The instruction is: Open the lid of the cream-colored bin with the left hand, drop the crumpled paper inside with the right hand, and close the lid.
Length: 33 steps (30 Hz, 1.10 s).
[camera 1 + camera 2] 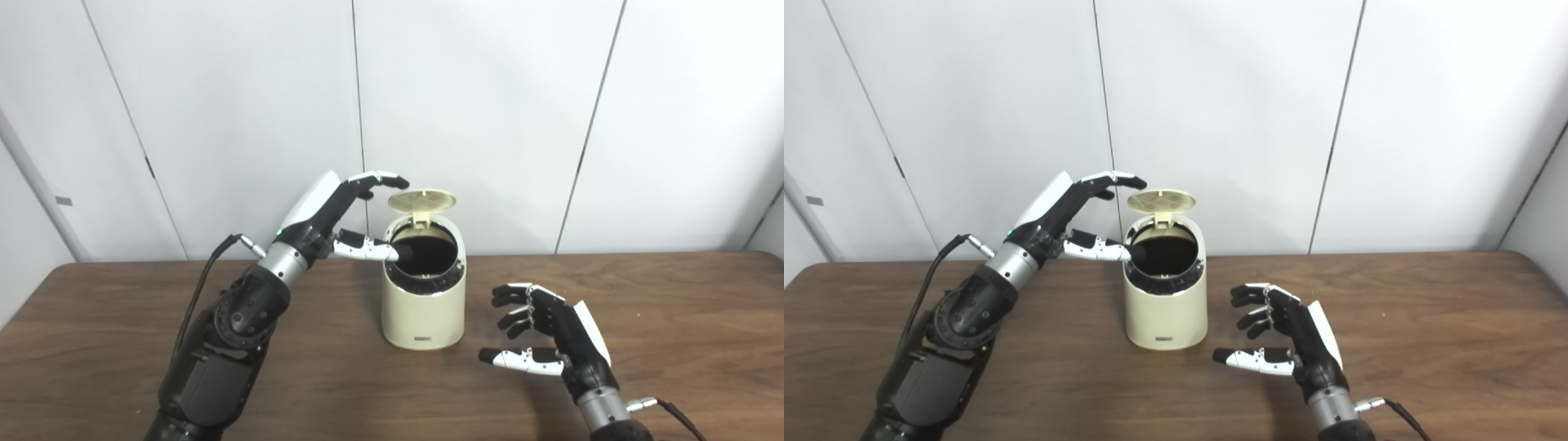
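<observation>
The left hand is hovering spread at the rim of the cream-colored bin, its thumb tip reaching over the dark opening and its fingers stretching toward the raised lid; whether they are touching it is hard to tell. The right hand is hovering empty and loosely spread above the worktop, near the bin's right. The bin's inside is showing only black, so any crumpled paper is hidden. Both views are giving the same scene.
</observation>
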Tool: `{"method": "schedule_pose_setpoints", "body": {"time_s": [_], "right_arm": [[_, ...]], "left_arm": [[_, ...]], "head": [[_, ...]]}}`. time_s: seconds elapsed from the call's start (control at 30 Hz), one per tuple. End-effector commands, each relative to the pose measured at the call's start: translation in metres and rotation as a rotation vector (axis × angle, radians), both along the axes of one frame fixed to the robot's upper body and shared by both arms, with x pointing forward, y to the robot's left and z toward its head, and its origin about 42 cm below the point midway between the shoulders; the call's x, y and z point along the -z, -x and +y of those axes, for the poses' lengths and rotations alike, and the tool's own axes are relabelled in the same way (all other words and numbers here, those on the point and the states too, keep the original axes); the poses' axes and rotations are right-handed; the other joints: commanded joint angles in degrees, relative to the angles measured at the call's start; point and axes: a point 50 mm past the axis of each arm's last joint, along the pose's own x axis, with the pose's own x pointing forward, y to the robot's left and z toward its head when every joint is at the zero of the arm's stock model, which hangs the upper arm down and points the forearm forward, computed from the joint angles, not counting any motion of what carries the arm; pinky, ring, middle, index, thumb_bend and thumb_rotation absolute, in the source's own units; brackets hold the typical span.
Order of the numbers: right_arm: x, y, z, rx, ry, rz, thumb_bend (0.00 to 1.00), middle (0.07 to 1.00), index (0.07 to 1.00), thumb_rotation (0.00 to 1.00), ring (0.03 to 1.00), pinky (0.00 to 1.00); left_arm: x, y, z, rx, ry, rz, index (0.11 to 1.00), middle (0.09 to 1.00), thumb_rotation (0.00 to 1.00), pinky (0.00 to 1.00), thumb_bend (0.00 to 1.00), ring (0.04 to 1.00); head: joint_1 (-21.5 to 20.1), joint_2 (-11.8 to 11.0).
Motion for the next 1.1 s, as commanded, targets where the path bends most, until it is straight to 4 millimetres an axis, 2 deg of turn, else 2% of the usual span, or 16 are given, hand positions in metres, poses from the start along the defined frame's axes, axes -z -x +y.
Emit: {"method": "schedule_pose_setpoints", "body": {"time_s": [0.0,0.23,0.33,0.53,0.93,1.07], "right_arm": [[-0.020,-0.004,0.005,-0.009,-0.008,-0.078,0.73,0.634,0.636,0.00,0.512,0.43],[-0.021,-0.004,0.007,-0.009,-0.008,-0.078,0.72,0.628,0.637,0.00,0.511,0.42],[-0.021,-0.004,0.007,-0.030,-0.006,-0.096,0.71,0.650,0.642,0.00,0.516,0.42],[-0.021,-0.005,0.008,-0.028,-0.010,-0.096,0.72,0.638,0.637,0.00,0.506,0.42],[-0.022,-0.004,0.010,-0.023,-0.021,-0.095,0.71,0.636,0.630,0.00,0.506,0.41],[-0.021,-0.004,0.011,-0.024,-0.023,-0.093,0.71,0.627,0.632,0.00,0.504,0.42]], "left_arm": [[-0.032,0.001,-0.001,0.016,-0.008,-0.113,0.806,0.828,0.24,0.81,0.87,0.892],[-0.030,0.003,-0.001,0.026,-0.037,-0.100,0.819,0.837,0.25,0.81,0.85,0.904],[-0.028,0.003,-0.001,0.037,-0.056,-0.095,0.827,0.855,0.28,0.84,0.86,0.931],[-0.025,0.004,-0.003,0.052,-0.068,-0.092,0.831,0.866,0.27,0.89,0.86,0.970],[-0.024,0.010,-0.005,0.085,-0.110,-0.085,0.837,0.871,0.26,0.92,0.86,0.990],[-0.026,0.014,-0.005,0.092,-0.126,-0.097,0.835,0.863,0.26,0.89,0.86,0.979]], "head": [[0.04,0.06],[-0.18,0.03],[-0.31,0.05],[-0.32,0.16],[-0.41,0.51],[-0.72,0.47]]}}
